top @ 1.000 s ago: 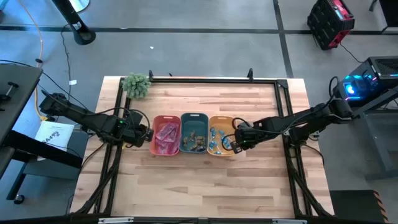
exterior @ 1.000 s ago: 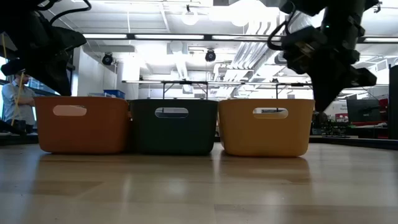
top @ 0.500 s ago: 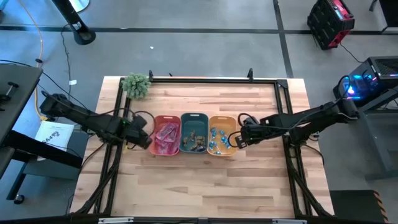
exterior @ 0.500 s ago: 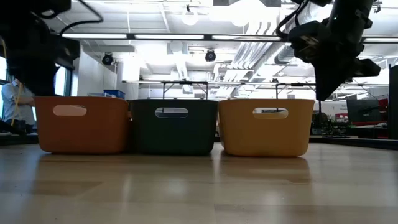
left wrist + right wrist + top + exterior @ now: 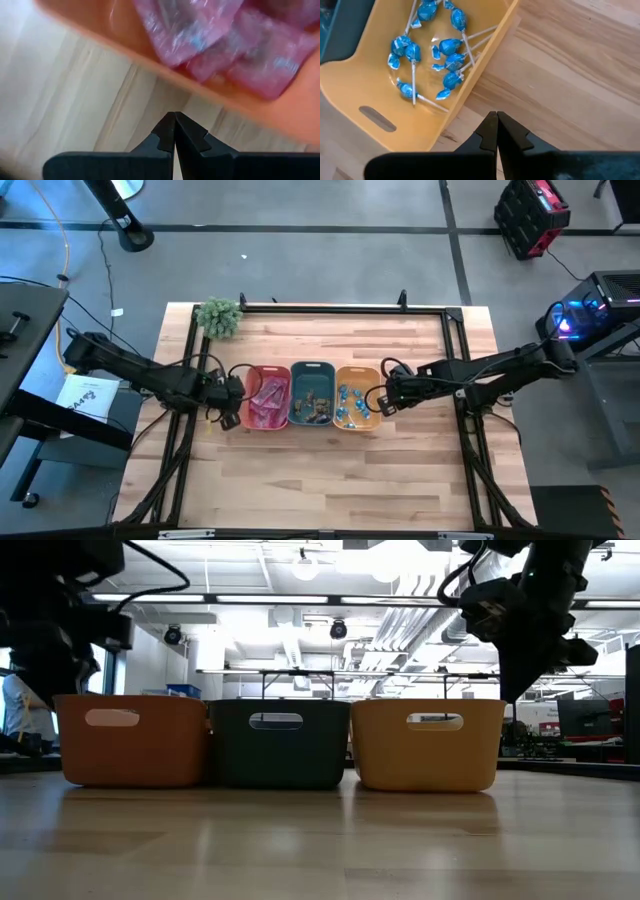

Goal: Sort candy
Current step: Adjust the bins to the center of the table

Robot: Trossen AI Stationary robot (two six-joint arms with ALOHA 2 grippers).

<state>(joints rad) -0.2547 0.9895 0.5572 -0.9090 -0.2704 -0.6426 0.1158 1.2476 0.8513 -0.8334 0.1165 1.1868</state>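
Right end effector (image 5: pixel 496 131) (pressed together, empty) hovers just beside binned blue lollipops (image 5: pixel 449 62).

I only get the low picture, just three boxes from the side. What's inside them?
Observer: The red bin holds pink packets.
Operator: And the yellow one?
Observer: The orange bin has blue lollipops with white sticks.
Operator: Is a tool holding candy?
Observer: No. The right tool is shut on nothing, over the table beside the orange bin.
Operator: The other tool?
Observer: The left tool is shut too, empty, just outside the red bin.
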